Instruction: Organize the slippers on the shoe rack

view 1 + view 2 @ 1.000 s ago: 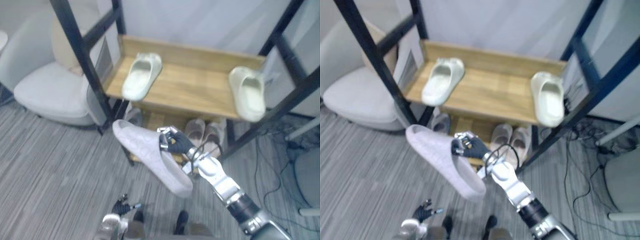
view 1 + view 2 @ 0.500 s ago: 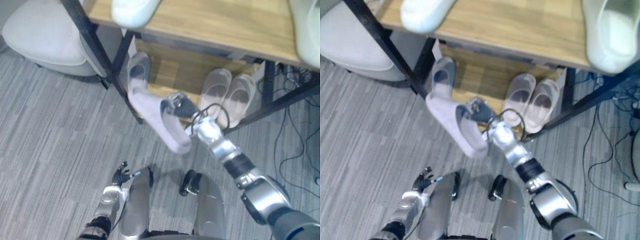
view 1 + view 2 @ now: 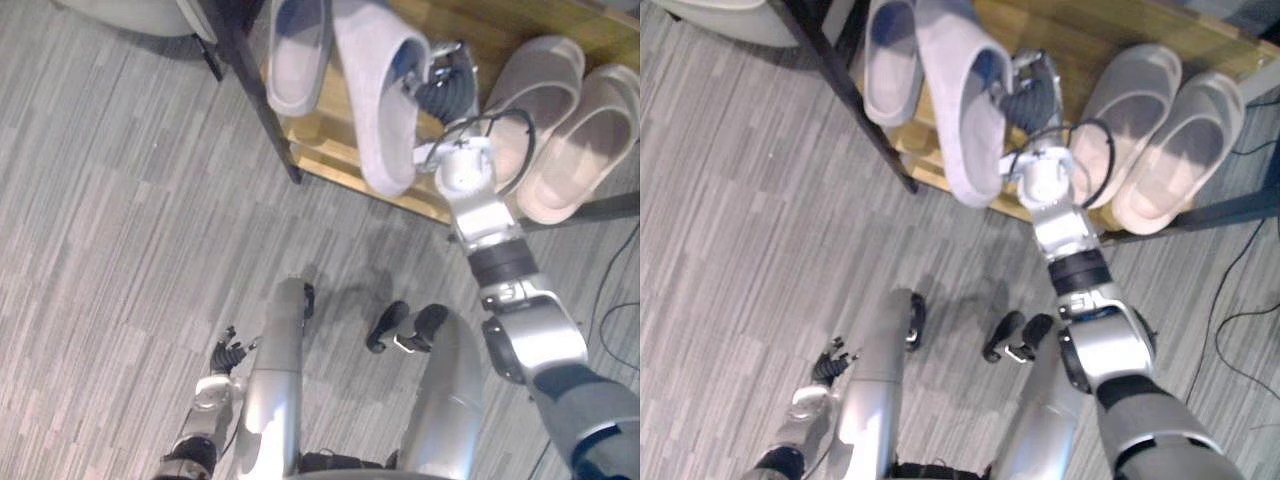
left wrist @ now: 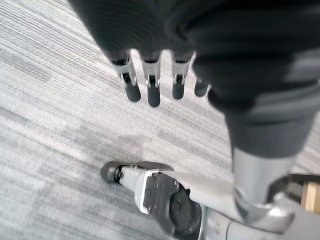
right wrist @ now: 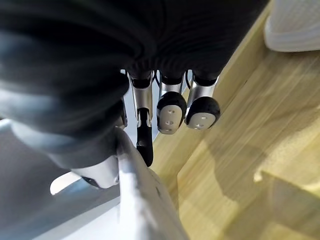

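My right hand [image 3: 443, 95] is shut on the rim of a pale grey slipper [image 3: 375, 100], which lies along the front of the rack's lower wooden shelf [image 3: 330, 150] with one end past the shelf's edge. In the right wrist view the fingers [image 5: 167, 112] curl over the slipper's rim [image 5: 140, 210]; whether the slipper rests on the wood I cannot tell. Its matching grey slipper [image 3: 298, 50] lies on the same shelf just to the left. My left hand [image 3: 225, 355] hangs low near the floor, its fingers [image 4: 150, 90] straight and holding nothing.
A pair of beige slippers [image 3: 560, 120] sits on the lower shelf to the right of my right hand. A black rack leg [image 3: 255, 90] stands left of the grey slippers. Grey striped carpet [image 3: 120, 220] lies in front of the rack.
The camera has tilted down onto the lower shelf. My right hand has carried the grey slipper forward from over the floor to the shelf, beside its match.
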`<state>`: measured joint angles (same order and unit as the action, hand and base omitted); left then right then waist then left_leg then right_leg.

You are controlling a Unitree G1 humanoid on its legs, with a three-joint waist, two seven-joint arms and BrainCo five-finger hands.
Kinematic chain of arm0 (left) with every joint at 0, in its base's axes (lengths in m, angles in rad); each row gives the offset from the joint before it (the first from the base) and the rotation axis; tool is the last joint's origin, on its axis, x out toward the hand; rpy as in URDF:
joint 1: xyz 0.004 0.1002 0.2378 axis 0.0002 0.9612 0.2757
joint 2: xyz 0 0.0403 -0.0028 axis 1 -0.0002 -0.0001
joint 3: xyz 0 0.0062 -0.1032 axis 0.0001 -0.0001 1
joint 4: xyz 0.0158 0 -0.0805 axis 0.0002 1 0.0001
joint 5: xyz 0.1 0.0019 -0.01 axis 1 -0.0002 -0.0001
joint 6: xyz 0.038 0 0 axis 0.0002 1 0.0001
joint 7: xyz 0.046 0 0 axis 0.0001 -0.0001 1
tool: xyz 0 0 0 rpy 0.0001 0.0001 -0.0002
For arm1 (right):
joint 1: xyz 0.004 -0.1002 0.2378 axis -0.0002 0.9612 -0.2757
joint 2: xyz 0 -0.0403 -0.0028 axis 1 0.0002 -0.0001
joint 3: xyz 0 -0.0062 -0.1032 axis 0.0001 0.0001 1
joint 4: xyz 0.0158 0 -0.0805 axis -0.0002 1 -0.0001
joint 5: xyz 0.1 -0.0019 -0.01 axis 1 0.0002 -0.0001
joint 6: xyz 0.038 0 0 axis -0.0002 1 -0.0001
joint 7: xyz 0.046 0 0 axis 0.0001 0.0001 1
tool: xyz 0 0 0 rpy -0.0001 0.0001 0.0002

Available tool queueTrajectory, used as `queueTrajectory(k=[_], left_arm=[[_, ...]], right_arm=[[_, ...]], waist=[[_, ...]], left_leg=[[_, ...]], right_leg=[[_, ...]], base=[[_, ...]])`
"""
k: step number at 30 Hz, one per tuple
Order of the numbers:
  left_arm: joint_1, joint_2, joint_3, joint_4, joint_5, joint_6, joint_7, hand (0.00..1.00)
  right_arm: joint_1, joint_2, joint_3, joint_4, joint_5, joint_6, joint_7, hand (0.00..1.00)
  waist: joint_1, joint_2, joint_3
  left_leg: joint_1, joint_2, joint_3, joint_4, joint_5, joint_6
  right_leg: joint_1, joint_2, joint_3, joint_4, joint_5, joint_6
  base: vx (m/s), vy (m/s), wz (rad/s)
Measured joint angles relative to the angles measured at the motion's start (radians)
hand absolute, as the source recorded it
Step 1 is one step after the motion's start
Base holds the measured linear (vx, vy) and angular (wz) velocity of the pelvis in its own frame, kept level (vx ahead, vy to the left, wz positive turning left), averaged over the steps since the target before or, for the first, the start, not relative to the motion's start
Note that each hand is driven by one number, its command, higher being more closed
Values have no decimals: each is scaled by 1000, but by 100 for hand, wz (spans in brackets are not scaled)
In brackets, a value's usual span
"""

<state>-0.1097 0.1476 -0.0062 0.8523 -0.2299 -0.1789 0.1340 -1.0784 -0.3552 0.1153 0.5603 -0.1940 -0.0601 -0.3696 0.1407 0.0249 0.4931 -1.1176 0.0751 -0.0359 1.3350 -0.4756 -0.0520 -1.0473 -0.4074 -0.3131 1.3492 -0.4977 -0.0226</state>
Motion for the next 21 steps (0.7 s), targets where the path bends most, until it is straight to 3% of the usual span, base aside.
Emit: queueTrajectory(k=[13,14,21], left_arm=[[-18,-30,0,-28,-42,-6,47,0],[-22,-35,0,-28,-50,-7,60,0],[-28,-53,3,-23,-86,-6,58,0]], right_arm=[[-133,-3,-147,182,8,79,-109,100],[-139,-5,-154,192,9,81,-116,0],[-163,-7,-154,208,91,89,-129,0]], waist=[[23,6,-16],[22,6,-19],[31,10,-49]], left_leg=[[-102,-41,-35,13,15,-25],[-106,-47,-40,13,17,-26],[-132,-64,-53,6,26,-33]], right_leg=[[-74,-47,-32,45,-20,-24],[-74,-51,-36,46,-23,-24],[-89,-66,-49,50,-31,-22]], base=[[5,-12,14],[3,7,17],[13,-5,11]])
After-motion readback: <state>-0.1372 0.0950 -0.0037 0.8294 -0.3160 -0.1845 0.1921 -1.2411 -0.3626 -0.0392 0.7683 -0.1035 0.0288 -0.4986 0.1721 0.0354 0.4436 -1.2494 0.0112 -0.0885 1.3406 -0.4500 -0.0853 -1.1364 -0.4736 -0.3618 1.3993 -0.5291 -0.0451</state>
